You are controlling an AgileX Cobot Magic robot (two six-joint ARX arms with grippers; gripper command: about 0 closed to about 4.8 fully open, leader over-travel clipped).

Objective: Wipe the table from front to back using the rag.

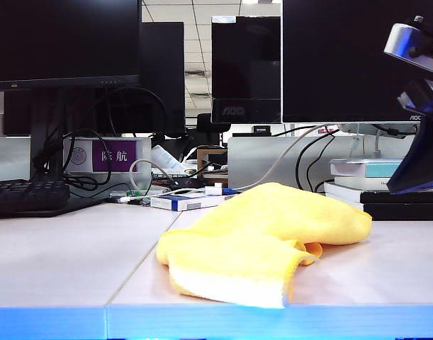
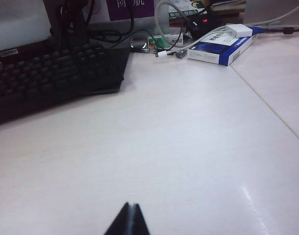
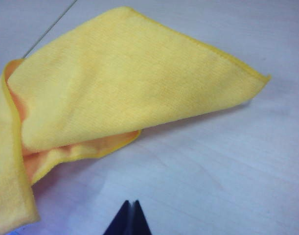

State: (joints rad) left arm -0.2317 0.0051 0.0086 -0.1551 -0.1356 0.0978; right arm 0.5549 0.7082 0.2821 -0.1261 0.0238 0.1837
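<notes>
1. Waiting unheld, the rag (image 1: pixel 262 237) lies crumpled near the bench (image 1: pixel 53 262) front edge
2. Left gripper (image 2: pixel 129 220) and right gripper (image 3: pixel 129 218): both jaws clenched, empty
3. Next move likely: right jaws release, grasp rag

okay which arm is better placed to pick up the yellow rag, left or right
Right, probably. The right gripper, jaws shut, hangs just short of the rag on the table. The left gripper, also shut, faces bare table near the keyboard, with no rag in its view.
</notes>
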